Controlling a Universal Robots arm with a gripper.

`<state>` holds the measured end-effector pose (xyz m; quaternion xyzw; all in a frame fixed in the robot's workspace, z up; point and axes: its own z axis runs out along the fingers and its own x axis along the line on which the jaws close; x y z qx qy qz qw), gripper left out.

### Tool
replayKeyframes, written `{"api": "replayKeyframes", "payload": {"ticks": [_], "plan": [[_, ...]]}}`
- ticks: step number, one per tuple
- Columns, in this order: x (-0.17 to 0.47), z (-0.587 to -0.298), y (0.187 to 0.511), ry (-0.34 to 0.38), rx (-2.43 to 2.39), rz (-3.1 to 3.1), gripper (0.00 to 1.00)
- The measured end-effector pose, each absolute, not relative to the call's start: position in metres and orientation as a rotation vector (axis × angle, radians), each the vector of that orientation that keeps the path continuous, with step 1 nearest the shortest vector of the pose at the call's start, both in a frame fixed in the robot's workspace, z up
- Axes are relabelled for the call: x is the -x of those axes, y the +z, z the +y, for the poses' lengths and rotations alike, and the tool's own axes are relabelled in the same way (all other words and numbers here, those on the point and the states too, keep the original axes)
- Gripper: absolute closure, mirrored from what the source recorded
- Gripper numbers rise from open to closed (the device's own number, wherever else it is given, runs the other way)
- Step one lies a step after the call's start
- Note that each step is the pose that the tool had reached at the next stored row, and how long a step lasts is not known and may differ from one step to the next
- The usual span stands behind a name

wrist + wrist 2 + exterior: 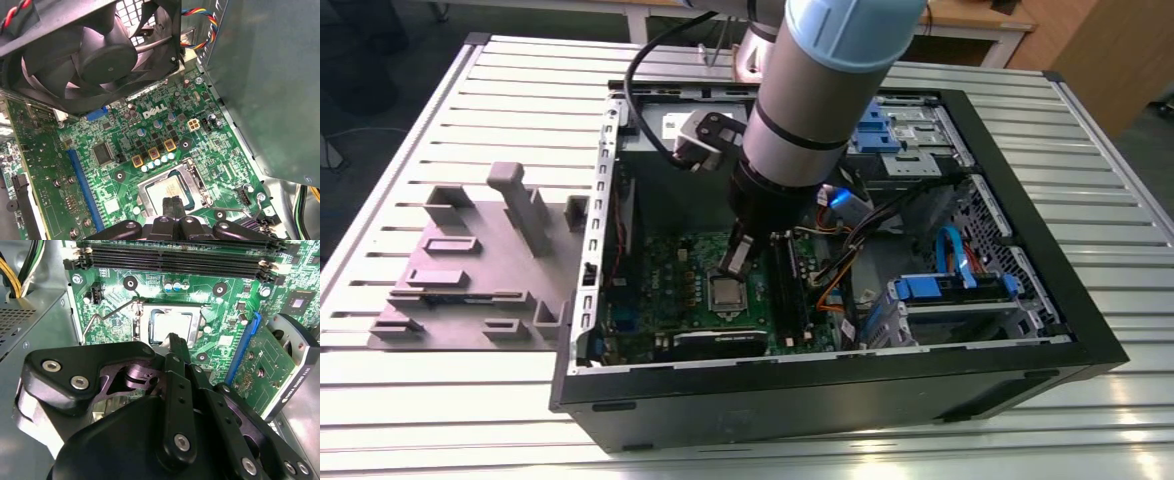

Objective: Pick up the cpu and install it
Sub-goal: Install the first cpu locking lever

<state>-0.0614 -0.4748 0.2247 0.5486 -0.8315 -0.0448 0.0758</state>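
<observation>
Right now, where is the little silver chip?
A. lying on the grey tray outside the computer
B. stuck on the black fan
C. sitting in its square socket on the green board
C: in both wrist views the chip lies inside the socket on the green board, just beyond the gripper.

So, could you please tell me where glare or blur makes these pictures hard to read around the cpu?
In the second wrist view the cpu has a pale glare on its metal top, and the gripper body close to the lens looks soft. In the first wrist view the cpu reflects light, and the fan is dark. In the exterior view the arm shadows the motherboard.
</observation>
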Motion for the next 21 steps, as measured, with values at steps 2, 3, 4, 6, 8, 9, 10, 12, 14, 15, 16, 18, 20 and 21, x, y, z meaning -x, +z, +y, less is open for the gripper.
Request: {"api": "replayKeyframes", "payload": {"ticks": [2,3,4,6,8,9,10,12,14,15,16,18,20,21], "plan": [[0.061,-0.475,0.226,-0.135,-1.645,-2.493,0.90],[0.061,-0.475,0.227,-0.137,-1.645,-2.494,0.90],[0.061,-0.475,0.228,-0.138,-1.646,-2.494,0.90],[0.061,-0.474,0.232,-0.139,-1.646,-2.494,0.90],[0.061,-0.474,0.237,-0.141,-1.647,-2.495,0.90],[0.061,-0.474,0.240,-0.141,-1.647,-2.495,0.90],[0.061,-0.474,0.242,-0.142,-1.647,-2.495,0.90],[0.061,-0.473,0.246,-0.143,-1.647,-2.495,0.90],[0.061,-0.471,0.248,-0.144,-1.648,-2.496,0.90],[0.061,-0.470,0.250,-0.144,-1.648,-2.496,0.90],[0.061,-0.470,0.252,-0.145,-1.648,-2.496,0.90],[0.061,-0.469,0.255,-0.145,-1.648,-2.496,0.90],[0.061,-0.469,0.255,-0.145,-1.648,-2.496,0.90],[0.061,-0.469,0.255,-0.145,-1.648,-2.496,0.90]]}}
